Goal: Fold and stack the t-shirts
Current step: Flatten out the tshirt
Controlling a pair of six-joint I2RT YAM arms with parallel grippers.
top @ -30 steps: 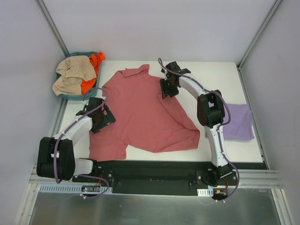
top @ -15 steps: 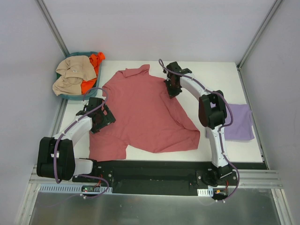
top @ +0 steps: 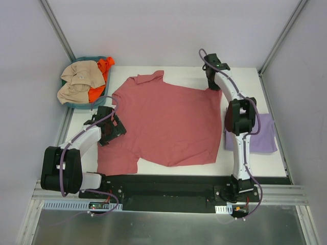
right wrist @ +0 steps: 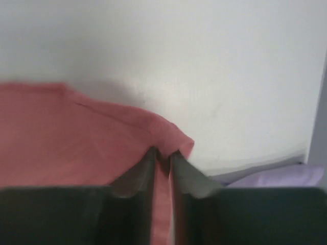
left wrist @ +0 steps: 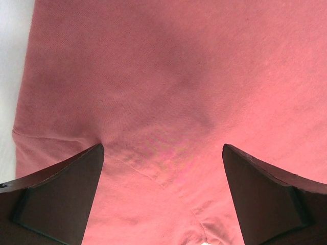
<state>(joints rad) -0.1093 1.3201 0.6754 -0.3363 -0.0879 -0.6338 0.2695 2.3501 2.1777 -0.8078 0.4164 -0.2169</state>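
Red t-shirt (top: 163, 122) lies spread flat on the table (top: 245, 76), between the two sets of jaws.

Right arm: stretched nearly straight toward the far edge. The right gripper (right wrist: 163, 158) is clamped on a corner fold of the red t-shirt, with the cloth bunched and raised between the fingertips (right wrist: 140, 173).

Left arm: elbow bent, forearm angled inward. The left gripper (left wrist: 162, 148) points down over the cloth with its jaws spread wide. Shirt fabric fills the gap between them.

Lavender t-shirt (top: 258, 135) lies flat to the right of the right jaws and is partly covered by that arm.

Limits: the right wrist view is blurred. Whether the left fingertips touch the cloth cannot be determined. The left gripper hides part of the shirt below it from overhead.
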